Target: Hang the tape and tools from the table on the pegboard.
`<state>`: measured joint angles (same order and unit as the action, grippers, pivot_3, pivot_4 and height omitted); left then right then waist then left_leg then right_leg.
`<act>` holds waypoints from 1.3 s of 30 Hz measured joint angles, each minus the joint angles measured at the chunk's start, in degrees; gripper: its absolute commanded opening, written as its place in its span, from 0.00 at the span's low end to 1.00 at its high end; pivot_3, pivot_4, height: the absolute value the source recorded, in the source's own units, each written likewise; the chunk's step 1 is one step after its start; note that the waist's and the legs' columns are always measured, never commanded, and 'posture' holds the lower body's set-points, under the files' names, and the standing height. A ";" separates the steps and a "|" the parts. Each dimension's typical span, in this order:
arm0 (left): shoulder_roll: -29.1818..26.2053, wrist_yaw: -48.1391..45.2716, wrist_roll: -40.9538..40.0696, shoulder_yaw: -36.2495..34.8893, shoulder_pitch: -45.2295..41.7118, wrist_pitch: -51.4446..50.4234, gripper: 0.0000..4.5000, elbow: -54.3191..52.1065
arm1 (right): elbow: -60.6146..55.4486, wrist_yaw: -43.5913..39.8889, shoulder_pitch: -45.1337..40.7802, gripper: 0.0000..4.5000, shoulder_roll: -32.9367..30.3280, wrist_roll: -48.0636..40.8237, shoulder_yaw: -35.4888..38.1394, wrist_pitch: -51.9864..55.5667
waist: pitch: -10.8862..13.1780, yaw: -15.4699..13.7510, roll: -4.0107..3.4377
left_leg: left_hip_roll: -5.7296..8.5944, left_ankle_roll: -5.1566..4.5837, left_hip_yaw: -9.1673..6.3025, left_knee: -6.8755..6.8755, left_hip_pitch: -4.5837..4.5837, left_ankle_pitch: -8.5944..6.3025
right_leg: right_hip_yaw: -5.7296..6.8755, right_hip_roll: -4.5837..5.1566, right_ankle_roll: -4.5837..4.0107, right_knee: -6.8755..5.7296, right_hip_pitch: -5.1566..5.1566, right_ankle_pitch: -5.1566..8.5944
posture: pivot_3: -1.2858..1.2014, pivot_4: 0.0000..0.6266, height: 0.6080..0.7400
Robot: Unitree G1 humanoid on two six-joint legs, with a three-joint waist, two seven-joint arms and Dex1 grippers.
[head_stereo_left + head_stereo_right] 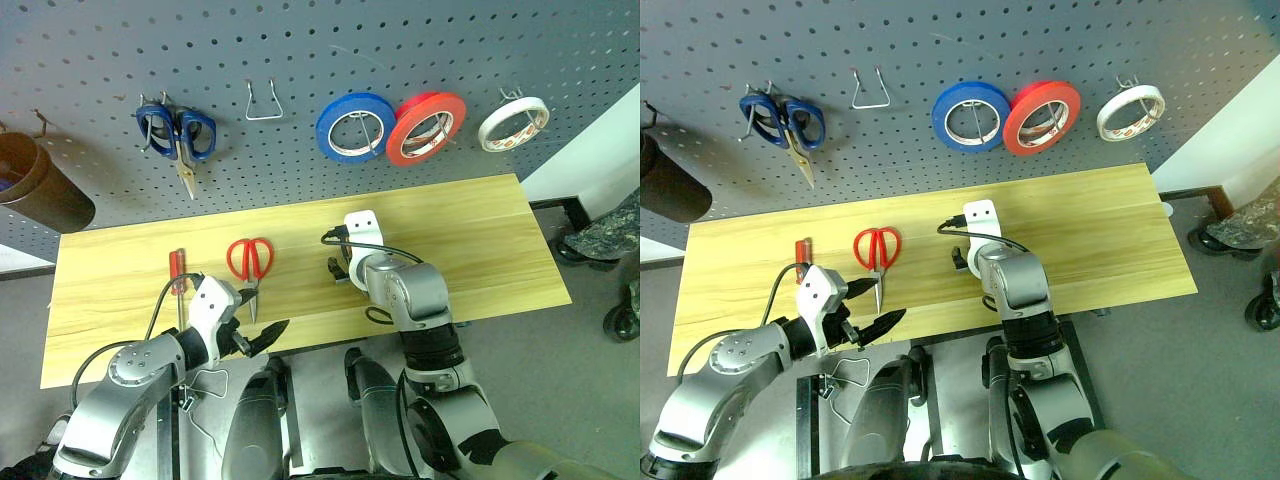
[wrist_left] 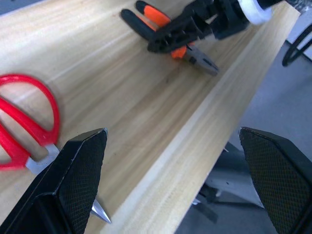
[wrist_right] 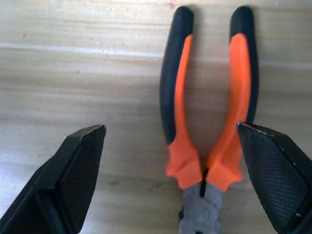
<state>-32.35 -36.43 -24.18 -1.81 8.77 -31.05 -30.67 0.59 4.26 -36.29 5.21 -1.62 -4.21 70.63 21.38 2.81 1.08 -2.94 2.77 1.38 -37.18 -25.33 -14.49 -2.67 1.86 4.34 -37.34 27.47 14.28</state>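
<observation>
**Right gripper lining up on the pliers**

The right gripper (image 3: 170, 180) is hanging over the pliers (image 3: 207, 122) on the table (image 1: 480, 250), fingers spread wide and straddling the orange-and-black handles without touching them. The left gripper (image 1: 255, 325) is waiting near the table's front edge, also spread and empty, beside the red-handled scissors (image 1: 250, 260) and the screwdriver (image 1: 178, 272). The whitish tape (image 1: 513, 124) is already hanging on the pegboard (image 1: 300, 50). Judging by this, the pliers pickup is in hand; next, the fingers need lowering and closing across both handles.
</observation>
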 measured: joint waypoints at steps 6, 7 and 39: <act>-0.24 0.42 -0.22 -1.25 1.09 -0.30 1.00 -1.62 | 2.35 -0.38 -0.08 1.00 -0.60 0.38 0.12 -0.99 | 0.55 0.40 0.04 | -0.01 0.00 0.00 -0.01 0.00 0.00 | 0.00 0.00 0.00 0.00 0.00 0.00 | 0.51 0.74 0.79; -0.24 0.43 -0.23 -1.28 1.17 -0.64 1.00 -1.66 | 2.66 -0.48 -0.01 1.00 -0.61 0.38 0.11 -0.98 | 0.70 0.47 0.00 | 0.00 0.00 0.00 -0.01 0.00 0.00 | 0.00 0.00 0.00 0.00 0.01 0.00 | 0.51 0.74 0.79; 0.47 -1.13 -0.35 -1.35 -2.71 1.29 1.00 1.27 | -15.74 -11.44 7.25 0.48 -10.06 -3.88 -2.53 1.99 | 1.36 1.14 0.03 | 0.03 0.02 0.03 0.07 -0.13 0.01 | 0.00 0.04 0.07 0.09 0.11 -0.02 | 0.51 0.65 0.79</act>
<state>-31.88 -37.57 -24.53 -3.16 6.06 -29.76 -29.40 -15.15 -7.17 -29.04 -4.85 -5.51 -6.74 72.62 22.74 3.95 1.10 -2.91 2.79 1.40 -37.11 -25.46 -14.48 -2.67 1.90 4.41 -37.25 27.58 14.26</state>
